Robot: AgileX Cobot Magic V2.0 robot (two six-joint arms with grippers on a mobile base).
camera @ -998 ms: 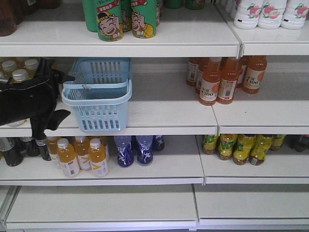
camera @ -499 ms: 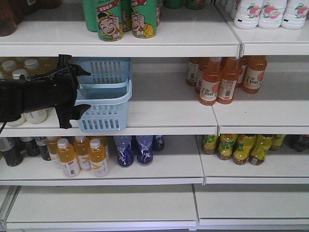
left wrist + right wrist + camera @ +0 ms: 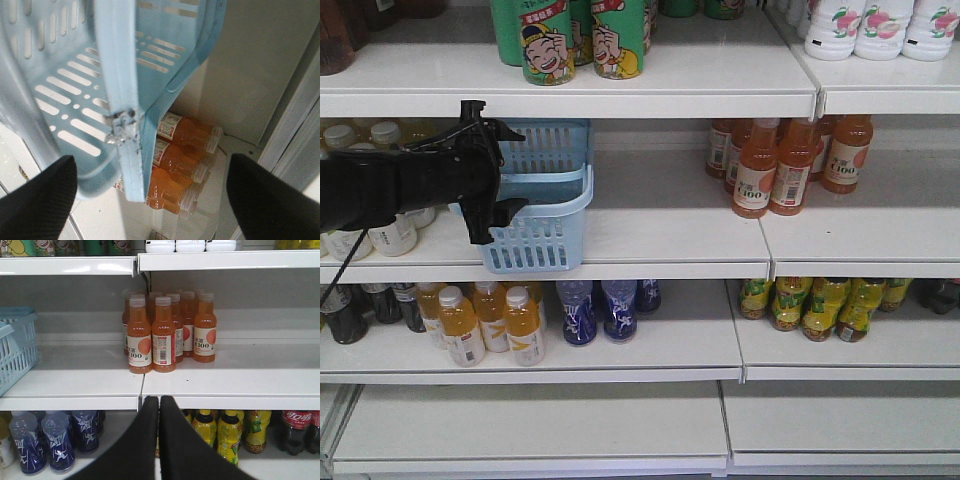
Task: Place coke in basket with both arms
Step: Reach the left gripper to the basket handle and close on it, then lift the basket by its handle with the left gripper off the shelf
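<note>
The light blue basket (image 3: 548, 205) stands on the middle shelf at the left. My left gripper (image 3: 506, 168) is open at the basket's left side, one finger above and one below its rim. In the left wrist view the basket's rim and folded handle (image 3: 122, 115) fill the space just ahead of the open left gripper (image 3: 150, 200). My right gripper (image 3: 159, 401) is shut and empty, in front of the middle shelf's edge. The coke (image 3: 294, 430), with a red wrap, stands on the lower shelf at the right. The right gripper does not show in the front view.
Orange juice bottles (image 3: 770, 165) stand on the middle shelf to the right of the basket. Yellow bottles (image 3: 820, 308), blue bottles (image 3: 600, 310) and orange-yellow bottles (image 3: 485, 322) fill the lower shelf. Green cans (image 3: 582, 40) stand on the top shelf. White-capped bottles (image 3: 380, 225) are behind my left arm.
My left arm has moved right, from beside the basket to its left rim. The basket has not moved. The gripper stays open.
</note>
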